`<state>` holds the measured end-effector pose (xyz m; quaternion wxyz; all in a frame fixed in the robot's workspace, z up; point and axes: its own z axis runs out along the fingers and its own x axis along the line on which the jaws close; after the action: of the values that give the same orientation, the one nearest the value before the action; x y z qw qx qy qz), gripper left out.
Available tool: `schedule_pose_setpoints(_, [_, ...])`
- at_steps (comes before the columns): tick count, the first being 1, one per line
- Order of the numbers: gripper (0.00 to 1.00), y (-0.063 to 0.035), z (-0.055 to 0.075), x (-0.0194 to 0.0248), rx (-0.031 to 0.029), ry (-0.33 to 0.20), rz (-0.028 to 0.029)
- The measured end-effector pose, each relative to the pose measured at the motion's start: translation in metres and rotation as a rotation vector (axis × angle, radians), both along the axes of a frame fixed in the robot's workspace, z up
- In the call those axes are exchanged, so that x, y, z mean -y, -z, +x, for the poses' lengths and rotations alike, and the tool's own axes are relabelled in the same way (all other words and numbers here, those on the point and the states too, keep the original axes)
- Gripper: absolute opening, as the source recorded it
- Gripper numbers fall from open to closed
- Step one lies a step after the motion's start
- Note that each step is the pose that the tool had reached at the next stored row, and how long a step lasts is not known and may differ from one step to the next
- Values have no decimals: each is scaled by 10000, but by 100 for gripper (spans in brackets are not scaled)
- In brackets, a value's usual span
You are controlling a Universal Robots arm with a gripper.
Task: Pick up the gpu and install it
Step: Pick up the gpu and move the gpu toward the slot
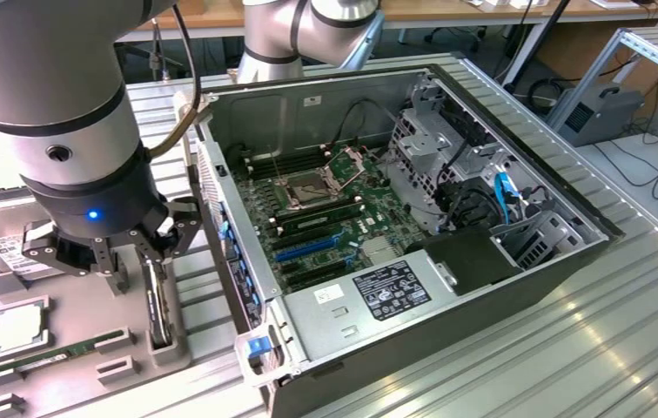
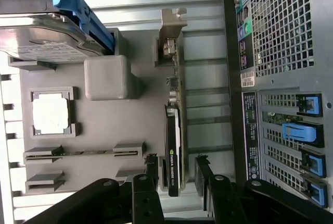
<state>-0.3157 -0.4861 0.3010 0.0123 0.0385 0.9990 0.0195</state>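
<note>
Gpu (image 2: 173, 146) edge-up between parted jaws, untouched

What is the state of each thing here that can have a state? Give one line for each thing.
Dark flat expansion card with silvery bracket: standing on its edge in the grey tray, not lifted.
Black two-finger tool: open, one finger on each side of the card, not touching it.
Black computer case: lying on its side, open side up.
Slim green memory stick: resting in its tray holder.
</note>
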Motion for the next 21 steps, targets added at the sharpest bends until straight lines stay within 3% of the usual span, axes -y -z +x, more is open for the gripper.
schedule_pose_setpoints(14, [42,4,0,0,2,0,2])
schedule_pose_setpoints(21, [42,153,0,0,-1,0,-4])
